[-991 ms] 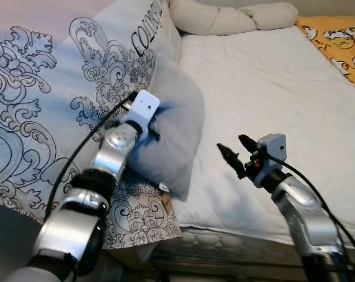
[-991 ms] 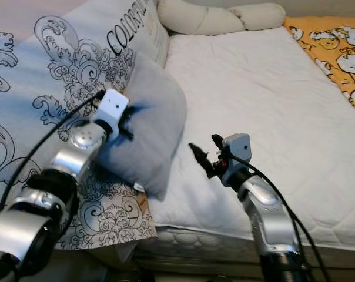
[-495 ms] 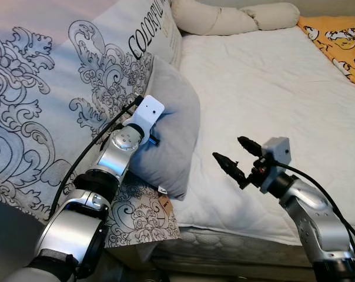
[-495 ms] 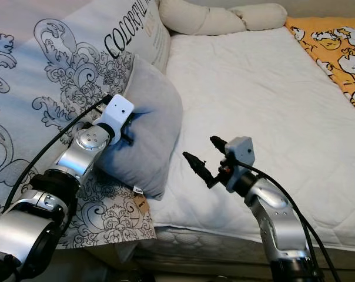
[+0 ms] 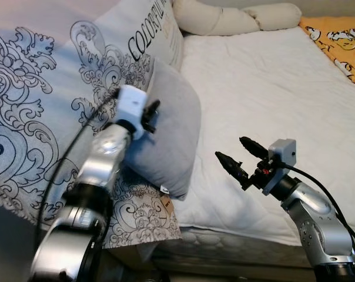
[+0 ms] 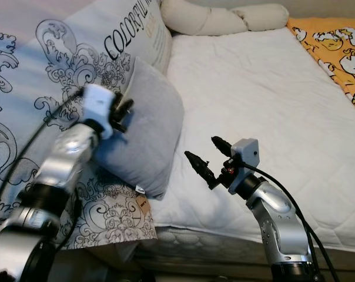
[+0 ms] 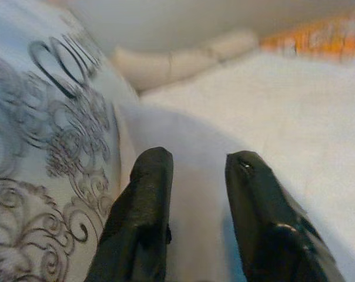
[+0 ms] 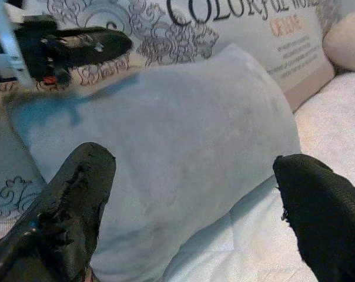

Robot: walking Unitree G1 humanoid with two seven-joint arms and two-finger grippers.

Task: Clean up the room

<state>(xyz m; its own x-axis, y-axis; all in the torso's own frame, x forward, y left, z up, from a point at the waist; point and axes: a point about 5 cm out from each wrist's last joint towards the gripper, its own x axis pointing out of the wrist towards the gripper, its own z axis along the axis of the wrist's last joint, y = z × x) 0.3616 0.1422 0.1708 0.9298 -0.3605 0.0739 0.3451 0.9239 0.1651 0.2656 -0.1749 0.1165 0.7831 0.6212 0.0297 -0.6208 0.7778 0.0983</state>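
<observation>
Left side: patterned duvet [image 5: 42, 117] heaped along the left edge of the bed, lettering on its upper fold. A grey pillow [image 5: 168, 132] leans against it, standing on edge, lower corner near the mattress edge, the other long side resting on the white sheet [image 5: 271, 82].

Left gripper [image 5: 150, 113]: raised at the pillow's upper left face, at the seam between pillow and duvet. In the left wrist view the two fingers [image 7: 145, 200] stand apart with grey fabric visible between them, nothing pinched. Frame is motion-blurred, so contact with the pillow cannot be confirmed; judged open and just off the surface.

Centre: pillow's long axis runs from the near edge of the bed up towards the headboard, tilted towards the duvet.

Right gripper [image 5: 237, 155]: over the sheet, just beside the pillow's right edge, not touching. Fingers spread wide, pointing left at the pillow; right wrist view has the pillow [image 8: 166, 158] square between them.

Key relation: the pillow lies between the two grippers, left one nearer. Drawing both back from the pillow looks like the likely next move; the right one has to travel further away from it.

Far right: cream bolster [image 5: 236, 17] at the head of the bed, orange printed blanket [image 5: 342, 41] on the far side.
</observation>
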